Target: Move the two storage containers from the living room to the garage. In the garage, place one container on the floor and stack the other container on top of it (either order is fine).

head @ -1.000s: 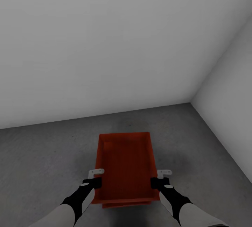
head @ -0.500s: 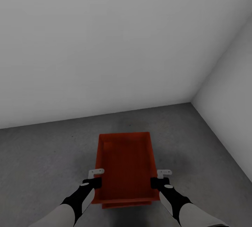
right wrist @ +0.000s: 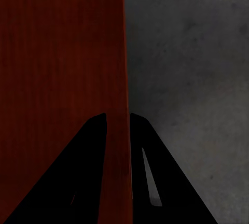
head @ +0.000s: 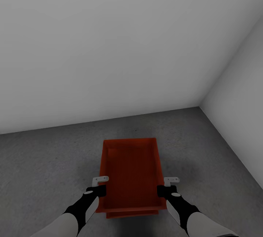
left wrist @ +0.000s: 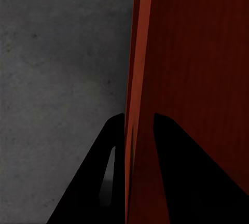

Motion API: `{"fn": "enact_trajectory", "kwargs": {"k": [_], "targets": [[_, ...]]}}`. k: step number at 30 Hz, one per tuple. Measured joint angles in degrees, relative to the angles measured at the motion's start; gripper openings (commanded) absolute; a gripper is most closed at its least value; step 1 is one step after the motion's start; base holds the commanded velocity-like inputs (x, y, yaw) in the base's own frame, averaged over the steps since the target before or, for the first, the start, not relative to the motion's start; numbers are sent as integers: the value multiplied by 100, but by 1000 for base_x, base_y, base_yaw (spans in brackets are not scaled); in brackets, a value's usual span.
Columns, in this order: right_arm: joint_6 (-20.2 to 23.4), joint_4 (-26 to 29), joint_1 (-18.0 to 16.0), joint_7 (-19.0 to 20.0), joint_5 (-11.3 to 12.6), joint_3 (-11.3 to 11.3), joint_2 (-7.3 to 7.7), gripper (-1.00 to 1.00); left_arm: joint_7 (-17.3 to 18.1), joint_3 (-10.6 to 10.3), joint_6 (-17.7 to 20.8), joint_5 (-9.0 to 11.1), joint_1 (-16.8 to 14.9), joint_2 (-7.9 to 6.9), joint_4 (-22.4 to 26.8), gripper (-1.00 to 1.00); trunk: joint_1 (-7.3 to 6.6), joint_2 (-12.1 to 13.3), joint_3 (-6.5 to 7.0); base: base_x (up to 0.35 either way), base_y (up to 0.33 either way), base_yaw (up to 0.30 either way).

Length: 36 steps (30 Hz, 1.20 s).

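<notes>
**Orange-red bin held by both arms in the garage corner**

Nearest to me in the head view were my two arms, white at the forearm and black toward the wrist, coming up from the bottom edge. The left gripper sat at the left long wall of the top bin, and the right gripper sat at its right long wall. From the left wrist camera, the left gripper had its two dark fingers closed down onto the thin wall of the top bin, one finger on each side of it. From the right wrist camera, the right gripper gripped the same way, its fingers pinching the wall of the top bin between them.

The top bin was lidless, rectangular, with low walls and a finely ribbed inside, its long side running away from me. Just under its near edge I could see a strip of the bottom bin, so the two were stacked.

Both sat over the dark grey mottled floor. Beyond them the floor met a plain white back wall, and a white side wall joined it at a corner on my right.
</notes>
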<state>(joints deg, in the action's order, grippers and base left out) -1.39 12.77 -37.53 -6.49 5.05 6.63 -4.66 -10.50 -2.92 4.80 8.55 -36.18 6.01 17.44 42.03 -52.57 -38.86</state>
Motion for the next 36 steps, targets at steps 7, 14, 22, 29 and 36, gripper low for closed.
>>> {"fn": "enact_trajectory", "kwargs": {"k": [7, 14, 22, 29, 36], "targets": [[0, 0, 1, 1, 0, -2, 0, -100, -1, -1, 3, 0, -1, 0, 1, -100, 0, 0, 0, 0, 0, 0], [0, 0, 0, 1, 0, -2, 0, -100, -1, -2, 3, 0, -1, 0, 2, -100, 0, 0, 0, 0, 0, 0], [0, 1, 1, 35, 0, -5, 23, -100, -27, -5, -3, 3, 0, 20, -2, -100, 1, 0, 0, -41, 25, 0], [0, 0, 1, -1, -3, -2, -2, -100, 3, 0, -1, 0, 0, -2, -2, -100, 0, 0, 0, -36, 26, 0], [0, 0, 1, 10, -1, -3, 6, -100, -8, -3, 0, 1, -1, 6, -2, -100, 0, 0, 0, -2, 2, 0]]}}
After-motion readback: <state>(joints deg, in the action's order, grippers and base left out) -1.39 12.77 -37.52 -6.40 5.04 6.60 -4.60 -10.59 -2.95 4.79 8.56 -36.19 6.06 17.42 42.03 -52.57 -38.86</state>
